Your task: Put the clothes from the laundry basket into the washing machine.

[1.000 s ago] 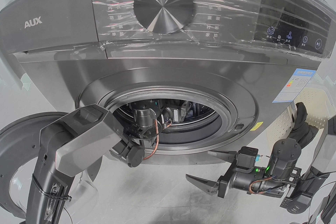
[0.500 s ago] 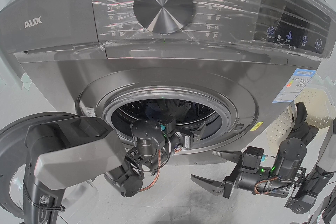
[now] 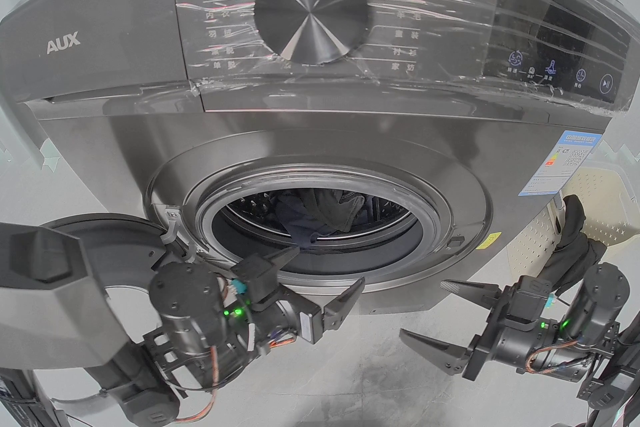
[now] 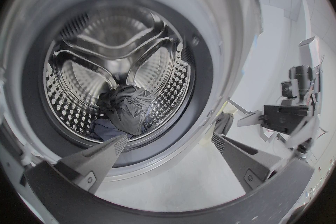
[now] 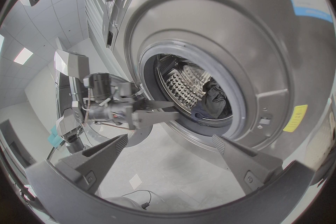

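Note:
The grey washing machine (image 3: pixel 320 135) stands with its round drum opening in front of me. A bundle of dark clothes (image 3: pixel 320 211) lies at the bottom of the drum (image 4: pixel 122 109), also visible past the door ring (image 5: pixel 211 100). My left gripper (image 3: pixel 327 266) hangs open and empty just outside the opening, below its lower left rim. My right gripper (image 3: pixel 423 308) is open and empty too, low at the right over the floor. A dark garment (image 3: pixel 573 241) hangs over the edge of the white laundry basket (image 3: pixel 600 195) to the machine's right.
The machine's round door (image 3: pixel 100 235) stands open at the left, behind my left arm. Grey floor (image 3: pixel 373 375) lies free below the two grippers. The basket sits tight against the machine's right side.
My left arm has pulled back out of the drum and up to the left, leaving the dark clothes inside. My right gripper has drifted a little right and up.

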Tool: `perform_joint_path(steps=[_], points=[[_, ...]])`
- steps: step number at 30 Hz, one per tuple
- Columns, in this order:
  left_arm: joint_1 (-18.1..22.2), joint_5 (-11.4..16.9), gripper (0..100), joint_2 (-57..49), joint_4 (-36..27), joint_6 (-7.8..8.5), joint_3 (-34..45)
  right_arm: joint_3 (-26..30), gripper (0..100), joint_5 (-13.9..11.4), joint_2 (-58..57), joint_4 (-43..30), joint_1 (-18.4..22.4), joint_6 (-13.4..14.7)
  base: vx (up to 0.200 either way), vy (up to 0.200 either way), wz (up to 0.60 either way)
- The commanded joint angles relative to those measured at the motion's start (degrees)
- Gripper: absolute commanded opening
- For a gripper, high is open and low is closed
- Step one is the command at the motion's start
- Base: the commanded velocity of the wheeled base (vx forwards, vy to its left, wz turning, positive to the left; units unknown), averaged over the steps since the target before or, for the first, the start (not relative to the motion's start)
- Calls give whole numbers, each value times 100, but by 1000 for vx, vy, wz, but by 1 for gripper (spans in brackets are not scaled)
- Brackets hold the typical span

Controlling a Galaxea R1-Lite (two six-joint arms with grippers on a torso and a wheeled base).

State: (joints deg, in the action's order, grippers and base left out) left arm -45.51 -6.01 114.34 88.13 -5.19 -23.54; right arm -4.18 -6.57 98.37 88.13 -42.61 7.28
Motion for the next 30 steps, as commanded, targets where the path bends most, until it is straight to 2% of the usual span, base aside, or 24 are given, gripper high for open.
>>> perform_joint_path(steps=[1,4,8,10,15,16,17,20,25,28,29,30], points=[[-248,-58,100,-1414,82,-8,992,409,100,393,-1030,-41,7,19,0,0,0],[-257,-76,100,-1739,82,27,1343,418,100,543,-1276,-94,7,63,0,0,0],[-178,-85,100,-2126,73,106,1704,418,100,569,-1487,-305,156,54,-100,0,0],[-143,-128,100,-2548,64,150,1932,418,100,604,-1847,-744,464,2,-200,0,0],[350,-190,100,-3075,38,238,2275,418,100,657,-2638,-1913,921,-16,-200,0,0],[367,-181,100,-3093,38,247,2284,418,100,657,-2665,-1940,930,-16,-200,0,0],[481,-199,100,-3295,3,273,2345,418,100,710,-2955,-2282,1079,-16,-200,0,0],[604,-208,100,-3708,-173,344,2345,418,100,763,-3350,-2678,1387,-69,-200,0,0],[789,-199,100,-4490,-938,379,2345,418,100,754,-4168,-3442,1791,-174,-200,0,0],[1000,-155,100,-5228,-1790,405,2345,418,100,745,-4897,-4137,2081,-297,-200,0,0],[1000,-155,100,-5228,-1790,405,2345,418,100,745,-4897,-4137,2081,-297,-200,0,0],[1053,-155,100,-5483,-2089,423,2336,409,100,745,-5152,-4339,2186,-332,-200,0,0]])
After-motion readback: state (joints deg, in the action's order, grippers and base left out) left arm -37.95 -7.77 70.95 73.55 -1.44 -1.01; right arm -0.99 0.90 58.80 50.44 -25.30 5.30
